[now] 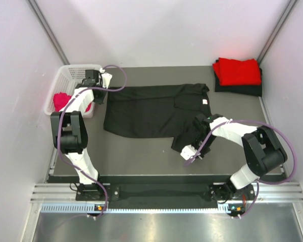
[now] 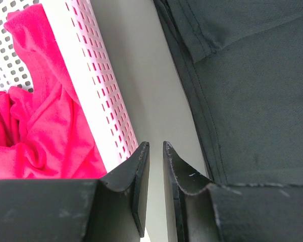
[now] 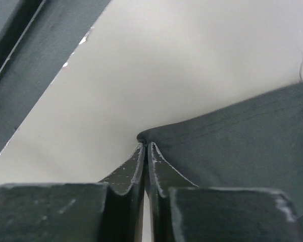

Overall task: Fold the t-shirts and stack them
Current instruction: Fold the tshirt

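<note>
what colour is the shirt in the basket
Bright pink-red. The shirt in the white basket shows best in the left wrist view.

We find only a narrow strip of bare surface (image 2: 146, 75) between the basket (image 2: 96, 85) and the black shirt (image 2: 252, 101).

A large black t-shirt (image 1: 146, 111) lies spread mostly flat just to the right of the white basket (image 1: 73, 69), its left edge close beside the basket wall but not touching it. The end away from the basket is rumpled and doubled over, with a small white tag (image 1: 205, 101) showing there. A hemmed corner at that end is pinched in the jaws of the right gripper (image 3: 146, 146). Inside the basket, a pink-red t-shirt (image 1: 60, 101) sits crumpled. Well to the right of the basket, past the big shirt, a bright red t-shirt (image 1: 237, 70) rests neatly folded on a folded black t-shirt (image 1: 240, 89).
</note>
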### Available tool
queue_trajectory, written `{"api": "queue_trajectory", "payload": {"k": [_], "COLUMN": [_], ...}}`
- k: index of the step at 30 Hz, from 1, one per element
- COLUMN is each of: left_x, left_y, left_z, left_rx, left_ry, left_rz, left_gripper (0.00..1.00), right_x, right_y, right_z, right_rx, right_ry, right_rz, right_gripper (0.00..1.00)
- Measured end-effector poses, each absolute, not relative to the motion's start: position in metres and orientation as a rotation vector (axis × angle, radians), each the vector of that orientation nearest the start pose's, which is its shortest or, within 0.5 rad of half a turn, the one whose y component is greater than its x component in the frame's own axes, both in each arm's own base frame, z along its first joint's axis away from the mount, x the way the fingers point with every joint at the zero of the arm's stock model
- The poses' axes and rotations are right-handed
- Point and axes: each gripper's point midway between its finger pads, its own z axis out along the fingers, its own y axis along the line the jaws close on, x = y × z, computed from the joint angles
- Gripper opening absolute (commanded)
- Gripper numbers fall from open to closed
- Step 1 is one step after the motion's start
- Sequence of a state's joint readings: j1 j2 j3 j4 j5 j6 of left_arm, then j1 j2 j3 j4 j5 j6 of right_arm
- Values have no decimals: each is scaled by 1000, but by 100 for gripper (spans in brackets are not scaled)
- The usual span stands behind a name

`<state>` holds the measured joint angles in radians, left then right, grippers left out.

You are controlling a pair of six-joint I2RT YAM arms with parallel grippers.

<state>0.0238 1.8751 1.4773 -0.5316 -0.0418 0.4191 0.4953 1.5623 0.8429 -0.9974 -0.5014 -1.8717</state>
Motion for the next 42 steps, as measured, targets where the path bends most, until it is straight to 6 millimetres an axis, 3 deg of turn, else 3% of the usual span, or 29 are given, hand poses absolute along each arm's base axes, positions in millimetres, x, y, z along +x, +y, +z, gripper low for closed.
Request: {"api": "queue_trajectory", "payload": {"k": [4, 7, 13, 16, 19, 21, 27, 31, 36, 38, 39, 42], "left_x": [465, 453, 386, 352, 322, 312, 299, 299, 309, 317, 321, 337], "left_y": [33, 30, 21, 18, 14, 10, 3, 0, -5, -7, -8, -15], "left_z": [104, 104, 102, 88, 72, 64, 42, 32, 20, 20, 20, 21], "left_rx": [513, 585, 748, 812, 861, 874, 855, 821, 767, 734, 723, 698], "left_ry": [2466, 2484, 2607, 2685, 2765, 2804, 2857, 2875, 2887, 2885, 2881, 2855], "left_rz": [211, 140, -70, -158, -255, -315, -405, -431, -476, -494, -503, -555], "left_gripper": [24, 24, 24, 25, 28, 37, 45, 44, 32, 15, 0, 0], "right_x": [172, 181, 222, 246, 256, 257, 258, 258, 258, 258, 258, 258], "right_y": [148, 149, 157, 164, 167, 167, 166, 165, 165, 165, 165, 165], "right_z": [16, 22, 48, 64, 71, 72, 71, 71, 71, 71, 71, 71], "right_rx": [-2587, -2551, -2402, -2293, -2214, -2189, -2155, -2150, -2140, -2134, -2131, -2121], "right_ry": [1198, 1254, 1405, 1472, 1522, 1551, 1605, 1616, 1633, 1642, 1646, 1655], "right_rz": [673, 612, 453, 382, 347, 345, 340, 340, 342, 342, 342, 342], "right_gripper": [0, 0, 0, 0, 0, 0, 0, 0, 0, 0, 0, 0]}}
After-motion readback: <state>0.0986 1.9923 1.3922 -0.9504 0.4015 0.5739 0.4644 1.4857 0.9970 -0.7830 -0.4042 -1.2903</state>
